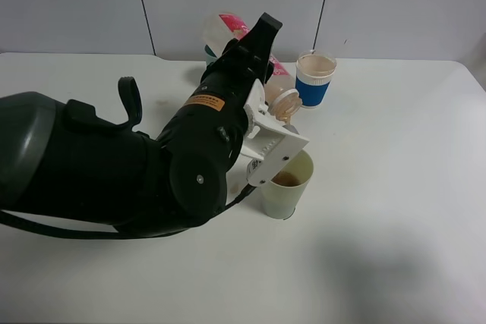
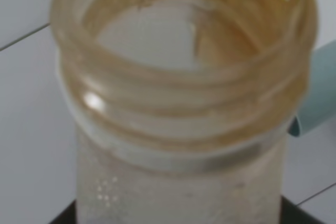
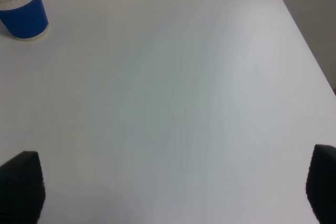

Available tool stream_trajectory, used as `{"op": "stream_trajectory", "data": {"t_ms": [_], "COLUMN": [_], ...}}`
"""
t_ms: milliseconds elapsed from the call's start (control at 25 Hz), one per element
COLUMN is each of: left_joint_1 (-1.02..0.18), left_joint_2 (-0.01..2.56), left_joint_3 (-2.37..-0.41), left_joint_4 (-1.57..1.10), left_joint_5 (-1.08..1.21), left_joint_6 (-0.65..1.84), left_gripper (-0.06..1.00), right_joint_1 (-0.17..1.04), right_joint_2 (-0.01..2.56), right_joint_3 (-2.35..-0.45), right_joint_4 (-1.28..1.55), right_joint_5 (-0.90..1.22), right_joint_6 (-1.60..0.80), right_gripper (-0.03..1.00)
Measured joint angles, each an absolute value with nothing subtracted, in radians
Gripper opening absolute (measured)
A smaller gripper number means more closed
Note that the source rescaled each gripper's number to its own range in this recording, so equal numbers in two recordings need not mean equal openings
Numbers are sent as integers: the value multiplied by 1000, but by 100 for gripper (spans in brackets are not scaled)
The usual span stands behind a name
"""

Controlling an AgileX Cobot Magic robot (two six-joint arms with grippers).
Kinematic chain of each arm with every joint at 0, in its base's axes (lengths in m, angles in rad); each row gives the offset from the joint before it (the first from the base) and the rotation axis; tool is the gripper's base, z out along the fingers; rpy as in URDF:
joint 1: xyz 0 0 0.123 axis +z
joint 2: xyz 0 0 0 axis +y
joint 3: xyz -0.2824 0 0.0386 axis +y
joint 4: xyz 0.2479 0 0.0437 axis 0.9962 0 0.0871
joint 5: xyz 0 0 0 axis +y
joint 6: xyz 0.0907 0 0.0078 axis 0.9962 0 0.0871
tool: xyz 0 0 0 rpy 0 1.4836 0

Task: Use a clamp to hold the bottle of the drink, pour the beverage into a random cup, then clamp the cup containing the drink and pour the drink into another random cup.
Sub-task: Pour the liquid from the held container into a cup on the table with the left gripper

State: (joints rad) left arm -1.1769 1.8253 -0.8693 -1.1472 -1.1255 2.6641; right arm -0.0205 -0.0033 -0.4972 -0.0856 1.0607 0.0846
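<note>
Status: small clear squarish plastic bottle point(image 1: 286, 102) clamped in black-fingered left gripper point(image 1: 267, 125), tilted mouth-down above pale yellow-green tapered plastic cup point(image 1: 288, 191) holding dark brown beverage point(image 1: 286, 179). Right gripper point(image 3: 173, 187) jaws apart, empty. Risk: white arm bracket nudges light cup, tipping it.

Open table point(image 1: 402, 210) right of green cup point(image 1: 285, 199), blue cup point(image 1: 314, 90) behind.

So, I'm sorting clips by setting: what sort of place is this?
Most likely a robotics lab bench, not a kitchen: bare white table, plain grey wall panels behind, and a bottle, a pale green cup and a blue-and-white cup near a black-covered robot arm.
</note>
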Motion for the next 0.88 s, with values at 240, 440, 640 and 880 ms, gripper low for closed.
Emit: {"op": "stream_trajectory", "data": {"t_ms": [240, 440, 640, 880], "left_joint_1": [-1177, -1177, -1177, -1177], "left_joint_2": [1825, 1825, 1825, 1825], "left_joint_3": [-869, -869, -869, -869], "left_joint_4": [-1132, -1086, -1048, -1000], "left_joint_5": [-1130, -1152, -1162, -1162], "left_joint_6": [2667, 2667, 2667, 2667], "left_gripper": [1, 1, 1, 1], "right_joint_1": [-21, -21, -21, -21], "right_joint_2": [-3, -3, -3, -3], "right_joint_3": [-497, -497, -497, -497], "right_joint_4": [-88, -92, -92, -92], "right_joint_5": [1061, 1061, 1061, 1061], "right_joint_6": [85, 85, 85, 89], "right_gripper": [100, 100, 100, 100]}}
